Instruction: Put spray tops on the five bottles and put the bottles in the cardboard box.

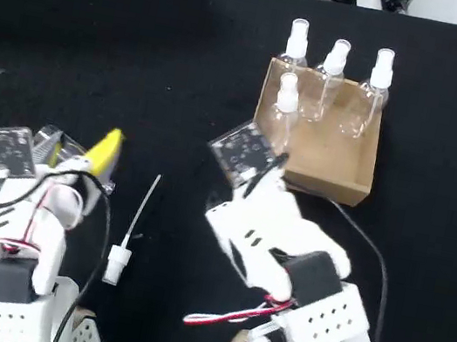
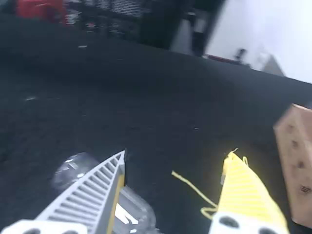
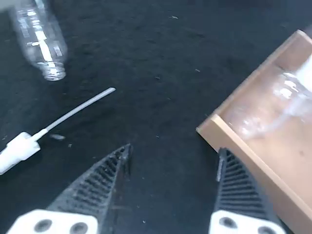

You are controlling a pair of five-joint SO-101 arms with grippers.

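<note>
Left claw (image 2: 175,156) gapes, the bottle (image 2: 73,168) lying just outside its jaws; it should recentre over it before closing. Right claw (image 3: 174,148), apart, has the top (image 3: 19,146) beside it.

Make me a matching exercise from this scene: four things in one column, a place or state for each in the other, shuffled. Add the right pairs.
1. cardboard box
2. loose spray top
3. uncapped bottle
4. right end effector

A. clear, lying on its side with its neck open
B. open, beside the box's corner
C. holds four upright capped bottles
D. white, flat on the table with its tube

Pairs: 1-C, 2-D, 3-A, 4-B
</note>
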